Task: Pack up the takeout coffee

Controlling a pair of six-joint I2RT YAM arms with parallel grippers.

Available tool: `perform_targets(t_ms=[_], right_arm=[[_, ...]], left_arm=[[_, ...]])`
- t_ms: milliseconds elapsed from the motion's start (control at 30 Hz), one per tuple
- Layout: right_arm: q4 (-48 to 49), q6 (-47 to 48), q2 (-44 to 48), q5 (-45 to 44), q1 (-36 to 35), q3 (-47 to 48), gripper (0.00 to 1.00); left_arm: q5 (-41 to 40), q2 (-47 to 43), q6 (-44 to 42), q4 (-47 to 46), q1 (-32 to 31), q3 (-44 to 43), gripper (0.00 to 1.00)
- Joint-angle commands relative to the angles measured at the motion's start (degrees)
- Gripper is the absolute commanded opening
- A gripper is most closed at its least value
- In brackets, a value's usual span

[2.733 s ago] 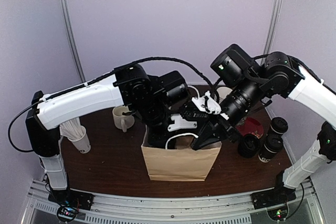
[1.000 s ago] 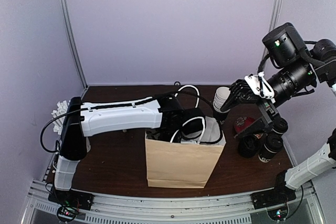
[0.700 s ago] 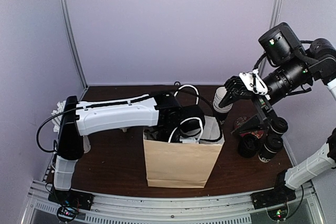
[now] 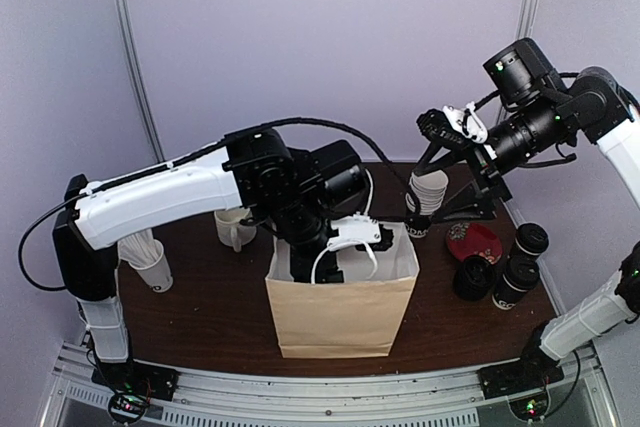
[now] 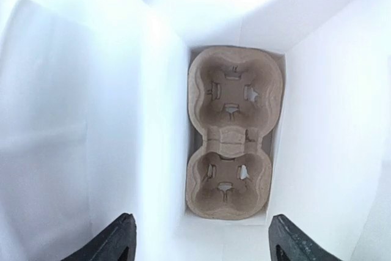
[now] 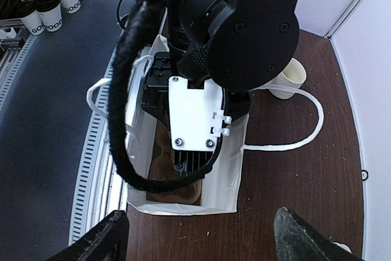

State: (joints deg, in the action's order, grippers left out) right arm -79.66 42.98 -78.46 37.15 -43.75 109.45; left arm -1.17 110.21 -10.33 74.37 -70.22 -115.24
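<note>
carrier (image 5: 234, 132) flat in bag (image 4: 340, 312); left gripper (image 5: 201, 246), right gripper (image 6: 204, 236) both apart, empty. each cup (image 4: 517, 285) should seat upright, one per well.

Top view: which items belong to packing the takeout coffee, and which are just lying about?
Job in hand:
black lidded cups
paper bag
cup carrier at the bag's bottom

Lying about:
white mug
cup of white sticks
stack of white cups

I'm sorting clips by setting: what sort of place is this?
Probably a robot test booth staged as a coffee counter: plain panel walls close around a small brown table, with a paper bag and lidded black cups on it.
</note>
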Motion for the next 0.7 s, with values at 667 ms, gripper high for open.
perform_targets(t_ms=[667], right_arm=[[14.1, -13.9, -6.9, 8.6, 5.5, -5.7, 0.79]], left_arm=[[3.2, -18.5, 1.9, -17.8, 6.2, -2.1, 0.74]])
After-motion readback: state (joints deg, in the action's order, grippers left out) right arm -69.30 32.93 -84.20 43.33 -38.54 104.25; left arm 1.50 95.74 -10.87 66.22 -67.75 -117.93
